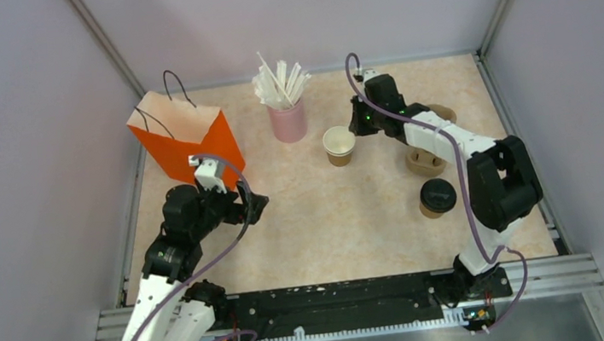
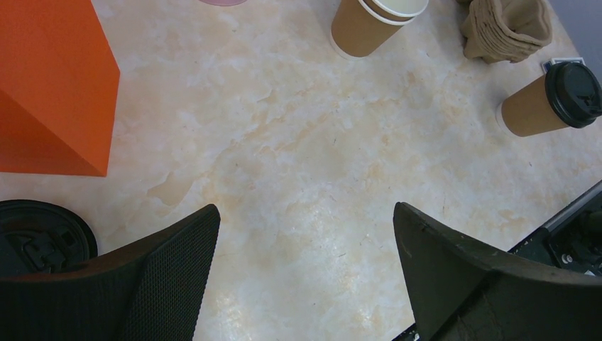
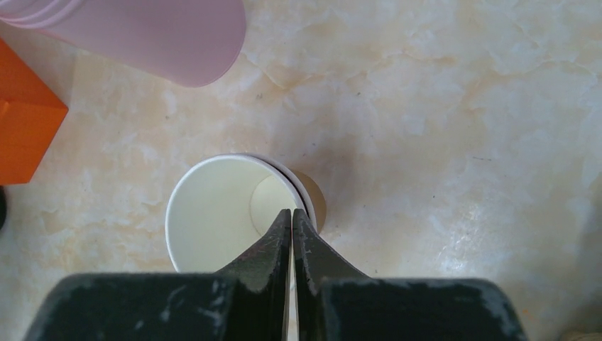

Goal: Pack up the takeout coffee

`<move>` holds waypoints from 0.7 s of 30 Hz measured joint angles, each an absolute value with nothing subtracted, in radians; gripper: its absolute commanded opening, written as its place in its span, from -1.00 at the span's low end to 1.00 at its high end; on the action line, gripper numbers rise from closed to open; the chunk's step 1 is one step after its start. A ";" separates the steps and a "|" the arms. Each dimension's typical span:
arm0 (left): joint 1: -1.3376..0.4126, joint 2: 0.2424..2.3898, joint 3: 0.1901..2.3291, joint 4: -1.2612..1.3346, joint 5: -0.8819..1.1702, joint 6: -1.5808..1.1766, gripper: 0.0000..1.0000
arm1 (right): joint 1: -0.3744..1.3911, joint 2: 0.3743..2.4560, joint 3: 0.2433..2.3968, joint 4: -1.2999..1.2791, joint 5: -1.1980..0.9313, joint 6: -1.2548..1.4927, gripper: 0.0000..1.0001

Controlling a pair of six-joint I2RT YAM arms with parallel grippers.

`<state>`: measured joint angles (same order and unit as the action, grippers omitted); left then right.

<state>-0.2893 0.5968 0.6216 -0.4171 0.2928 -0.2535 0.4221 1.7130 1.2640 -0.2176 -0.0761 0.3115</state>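
Observation:
Two nested brown paper cups (image 1: 339, 145) stand open, white inside, near mid-table; the left wrist view catches them too (image 2: 373, 21). My right gripper (image 3: 292, 212) is shut, its tips over the right inner edge of the top cup (image 3: 213, 213), with nothing visible between them. It reaches in from the right (image 1: 356, 128). A lidded cup (image 1: 436, 198) stands at the right front and appears in the left wrist view (image 2: 550, 99). A black lid (image 2: 39, 238) shows by my left finger. My left gripper (image 2: 305, 234) is open over bare table, right of the orange bag (image 1: 183, 137).
A pink cup of white straws (image 1: 288, 121) stands at the back centre. The tan pulp cup carrier (image 1: 430, 156) sits under my right arm. Grey walls close in the table on the left, back and right.

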 measured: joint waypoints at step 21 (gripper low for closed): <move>-0.289 0.607 0.622 -0.411 0.308 -0.236 0.93 | 0.422 1.773 1.358 -0.314 -0.053 0.213 -0.60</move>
<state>-0.2893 0.6067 0.6216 -0.4107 0.3077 -0.2359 0.4225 1.7729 1.3582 -0.3141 -0.0532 0.2131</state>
